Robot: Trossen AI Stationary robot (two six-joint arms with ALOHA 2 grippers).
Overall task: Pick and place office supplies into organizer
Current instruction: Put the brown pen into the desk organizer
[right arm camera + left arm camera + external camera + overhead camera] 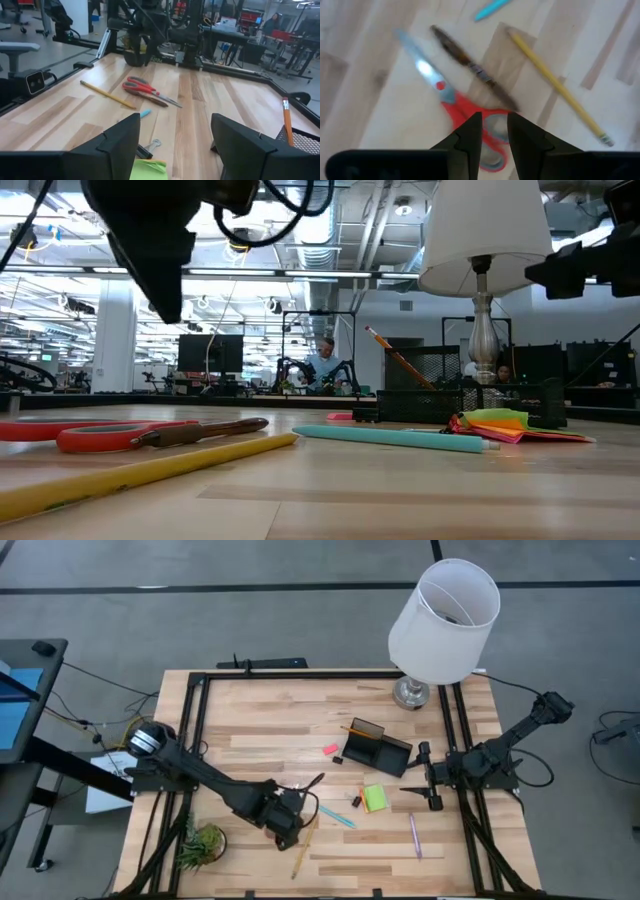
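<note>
The left tool (494,131) is hovering above the red-handled scissors (465,112) at the bench's (270,710) near left, its fingers narrowly parted and holding nothing, apparently lining up a grasp on the handles. The right tool (174,137) is waiting wide open and empty beside the organizer (377,747), which is standing right of centre. The fingers are partly hiding the handle loops.

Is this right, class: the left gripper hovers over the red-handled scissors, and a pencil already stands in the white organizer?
Not quite: the organizer is black, as the high view shows. The left gripper does hover over the red-handled scissors, and a pencil stands in it.
</note>
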